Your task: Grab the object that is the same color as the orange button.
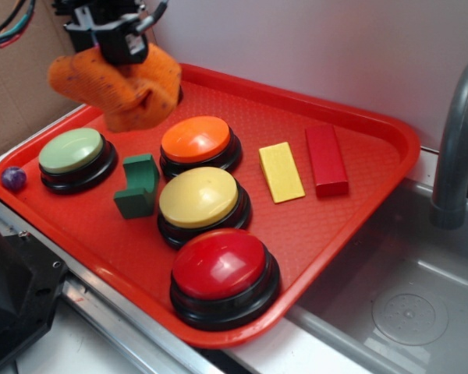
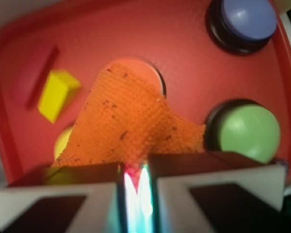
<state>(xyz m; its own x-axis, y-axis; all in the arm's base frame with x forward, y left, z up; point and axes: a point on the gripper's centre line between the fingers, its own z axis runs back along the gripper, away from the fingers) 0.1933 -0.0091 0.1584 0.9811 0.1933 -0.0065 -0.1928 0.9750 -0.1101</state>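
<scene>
Now the orange knitted cloth (image 1: 121, 87) hangs clear above the red tray (image 1: 374, 132), toward its eleven o'clock corner, pinched at the top by the jaws of the gripper (image 1: 123, 48), whose arm comes down from above. Below it at five o'clock sits the orange button (image 1: 196, 140); the tray also holds green (image 1: 72, 152), yellow (image 1: 200, 199) and red buttons (image 1: 221, 266), plus green (image 1: 137, 187), yellow (image 1: 281, 171) and red blocks (image 1: 326, 158).

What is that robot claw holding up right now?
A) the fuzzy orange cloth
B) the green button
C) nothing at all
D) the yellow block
A. The gripper is closed on the orange cloth, which hangs lifted above the red tray; the wrist view shows the cloth pinched right at the fingers, while the yellow block and green button sit on the tray.
</scene>
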